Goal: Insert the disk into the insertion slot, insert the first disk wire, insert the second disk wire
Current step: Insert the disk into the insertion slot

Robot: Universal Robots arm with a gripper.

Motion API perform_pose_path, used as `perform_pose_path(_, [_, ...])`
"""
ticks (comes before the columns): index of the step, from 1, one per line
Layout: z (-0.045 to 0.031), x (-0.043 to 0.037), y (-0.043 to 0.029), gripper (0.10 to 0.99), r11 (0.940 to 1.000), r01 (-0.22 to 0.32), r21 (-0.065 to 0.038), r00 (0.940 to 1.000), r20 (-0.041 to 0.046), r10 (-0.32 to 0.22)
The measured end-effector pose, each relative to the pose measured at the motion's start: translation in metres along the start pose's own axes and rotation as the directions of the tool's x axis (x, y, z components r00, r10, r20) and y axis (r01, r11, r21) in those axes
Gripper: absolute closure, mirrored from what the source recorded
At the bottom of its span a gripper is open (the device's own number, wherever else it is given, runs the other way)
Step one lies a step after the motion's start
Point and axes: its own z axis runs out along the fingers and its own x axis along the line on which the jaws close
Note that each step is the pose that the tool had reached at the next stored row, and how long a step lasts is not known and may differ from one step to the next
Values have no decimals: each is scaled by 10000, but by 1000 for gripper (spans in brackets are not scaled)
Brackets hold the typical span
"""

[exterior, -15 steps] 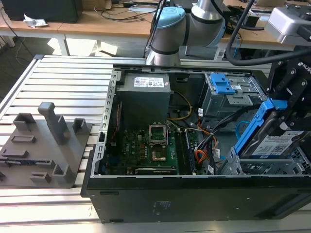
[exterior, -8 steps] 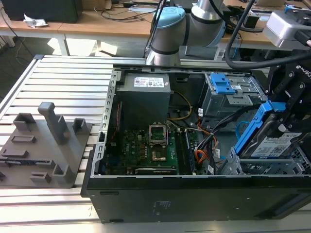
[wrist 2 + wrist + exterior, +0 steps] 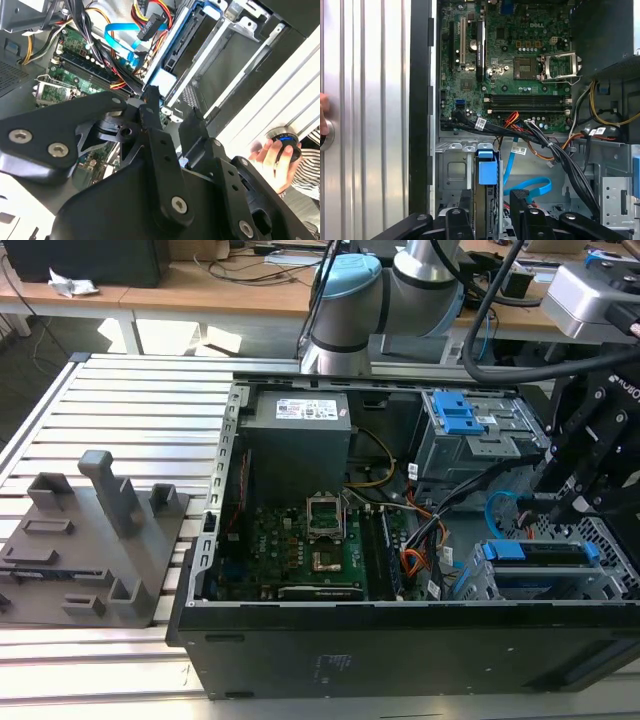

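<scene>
A robotics lab: an opened computer case point(image 3: 400, 650) on a slotted metal table point(image 3: 130, 410), a robot arm point(image 3: 350, 300), cluttered wooden benches point(image 3: 230, 288) behind

blue-tabbed disk point(image 3: 487, 172) in silver insertion slot point(image 3: 451, 172), light-blue second disk wire point(image 3: 509, 165) looping just beside it

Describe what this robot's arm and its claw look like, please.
The arm is built of round silver-grey tubes with light-blue caps on its joints, and a thick black cable runs down beside it. The gripper is matt black, made of flat angular links pinned together with silver screws. In the exterior view a pale grey box sits above it.
</scene>
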Motion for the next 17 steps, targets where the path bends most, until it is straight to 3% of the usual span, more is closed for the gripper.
perform_pose_path(5, [3, 0, 0, 973, 10000, 0, 0, 10000, 0, 0])
perform_pose_path(14, [6, 0, 0, 980, 10000, -1, 0, 10000, 1, 1])
perform_pose_path(17, [18, -1, -44, 980, 10000, -1, -8, 10000, 2, 1])
